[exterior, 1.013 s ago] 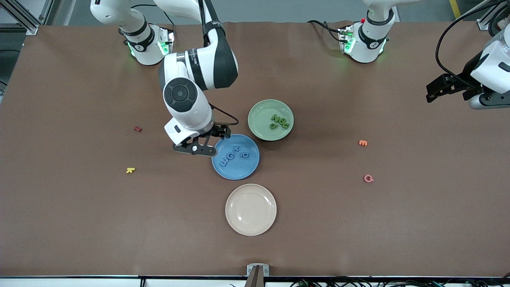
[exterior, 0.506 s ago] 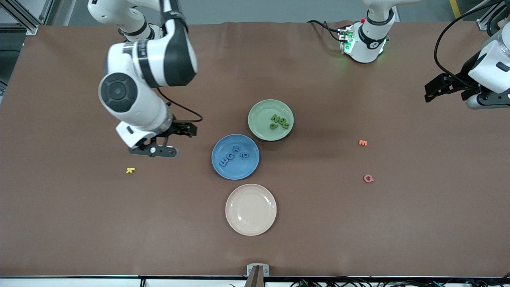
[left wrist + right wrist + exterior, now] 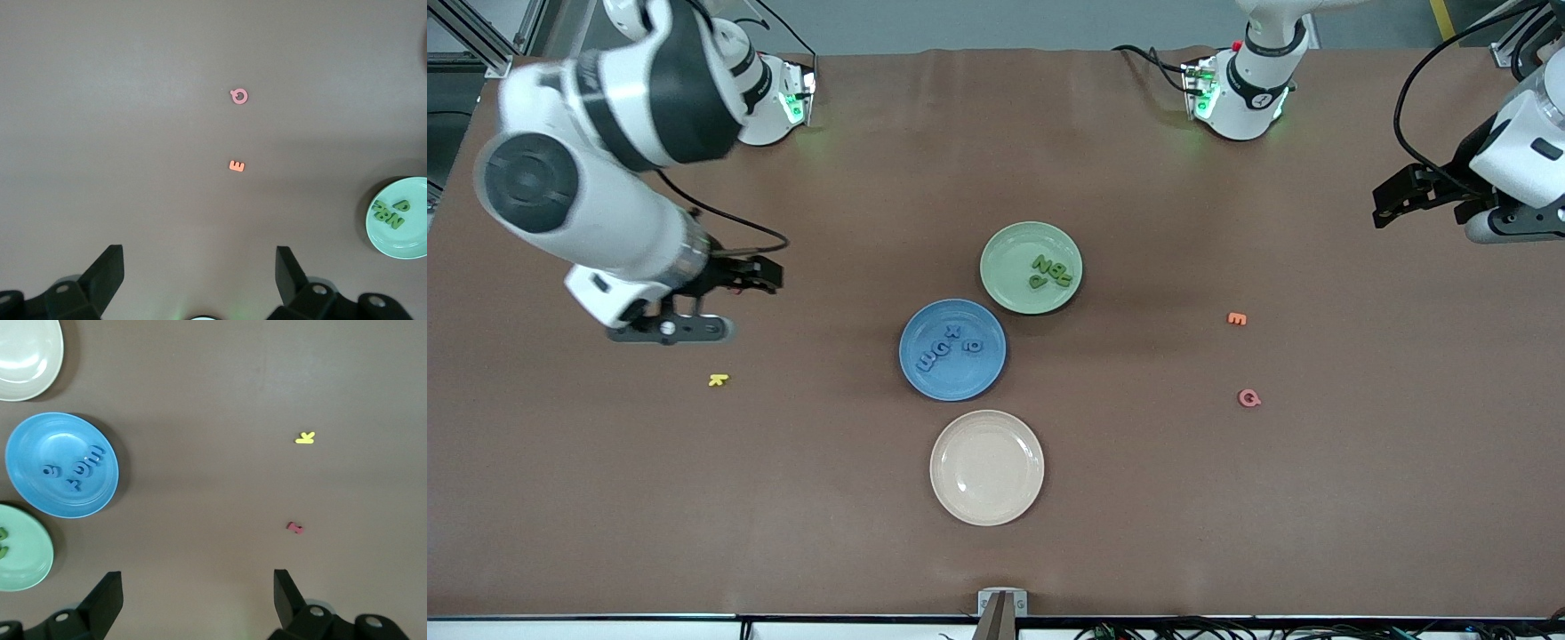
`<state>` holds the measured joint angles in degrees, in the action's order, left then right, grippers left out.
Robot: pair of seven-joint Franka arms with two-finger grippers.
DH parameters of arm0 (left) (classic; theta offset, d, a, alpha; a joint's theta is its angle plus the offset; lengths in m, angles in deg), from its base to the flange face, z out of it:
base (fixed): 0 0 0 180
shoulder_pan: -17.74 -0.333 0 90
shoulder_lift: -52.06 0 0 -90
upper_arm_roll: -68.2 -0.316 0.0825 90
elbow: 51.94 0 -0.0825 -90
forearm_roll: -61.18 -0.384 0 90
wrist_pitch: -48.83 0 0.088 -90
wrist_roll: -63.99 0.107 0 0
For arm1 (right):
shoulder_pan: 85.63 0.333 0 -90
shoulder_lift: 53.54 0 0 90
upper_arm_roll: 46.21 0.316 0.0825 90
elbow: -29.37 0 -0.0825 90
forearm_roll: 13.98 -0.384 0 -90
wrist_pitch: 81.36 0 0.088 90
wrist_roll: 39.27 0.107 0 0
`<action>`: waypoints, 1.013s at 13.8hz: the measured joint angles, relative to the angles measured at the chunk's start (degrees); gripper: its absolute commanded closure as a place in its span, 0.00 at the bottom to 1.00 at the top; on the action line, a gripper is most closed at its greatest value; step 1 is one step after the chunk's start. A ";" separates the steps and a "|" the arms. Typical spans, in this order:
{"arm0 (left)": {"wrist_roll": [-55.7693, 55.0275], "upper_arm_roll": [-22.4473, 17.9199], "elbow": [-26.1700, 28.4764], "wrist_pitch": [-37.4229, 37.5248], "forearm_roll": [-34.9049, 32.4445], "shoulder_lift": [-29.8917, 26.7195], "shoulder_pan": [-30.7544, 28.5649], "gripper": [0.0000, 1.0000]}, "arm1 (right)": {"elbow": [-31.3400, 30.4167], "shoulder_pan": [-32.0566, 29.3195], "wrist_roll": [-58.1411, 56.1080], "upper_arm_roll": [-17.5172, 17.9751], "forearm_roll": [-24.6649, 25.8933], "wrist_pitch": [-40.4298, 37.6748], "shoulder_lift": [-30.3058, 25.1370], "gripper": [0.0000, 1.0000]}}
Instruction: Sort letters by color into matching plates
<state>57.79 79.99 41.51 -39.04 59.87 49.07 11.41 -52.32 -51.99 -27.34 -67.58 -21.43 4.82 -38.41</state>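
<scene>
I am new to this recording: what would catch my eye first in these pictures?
Three plates sit mid-table: the green plate holding green letters, the blue plate beside it holding blue letters, and an empty cream plate nearest the front camera. The right gripper, open and empty, hangs above bare table toward the right arm's end; the left gripper waits open at the left arm's end.

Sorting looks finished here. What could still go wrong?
1. The right end effector hangs open near the yellow letter; a stray pick could put it in the wrong plate.
2. The blue plate and green plate nearly touch; nudging one may shift the other and spill letters.
</scene>
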 measured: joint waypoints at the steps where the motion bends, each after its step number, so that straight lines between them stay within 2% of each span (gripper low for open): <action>1: 0.00 0.00 0.00 0.00 0.00 0.00 0.00 0.00 | -0.28 -5.59 0.01 5.13 0.46 -0.14 -1.54 0.00; 3: 0.00 0.03 0.01 0.00 0.00 0.00 0.01 0.00 | -0.62 -18.15 0.01 16.59 2.56 -0.51 -4.09 0.00; 4: 0.00 0.11 0.01 0.00 0.00 0.00 0.02 0.00 | -0.64 -23.41 0.01 21.21 3.71 -0.87 -5.05 0.00; 5: 0.00 0.19 0.02 0.00 0.00 0.00 0.04 0.00 | -0.75 -26.84 0.01 23.74 4.25 -1.21 -6.01 0.00; 6: 0.00 0.26 0.02 0.00 0.01 0.00 0.05 0.00 | -1.20 -28.80 0.00 24.71 4.40 -1.40 -7.09 0.00; 9: 0.00 0.35 -0.04 0.00 0.01 0.00 0.04 0.00 | -4.54 -31.04 -0.40 24.31 4.90 -1.30 -11.69 0.00; 14: 0.00 0.34 -0.89 -0.03 0.01 0.00 -0.04 0.00 | -5.29 -31.94 -12.42 15.23 5.36 -1.17 -16.43 0.00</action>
<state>57.79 80.33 40.62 -39.07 59.88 49.07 11.37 -57.61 -83.93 -39.76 -52.35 -16.08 3.65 -54.83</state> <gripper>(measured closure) 0.000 0.000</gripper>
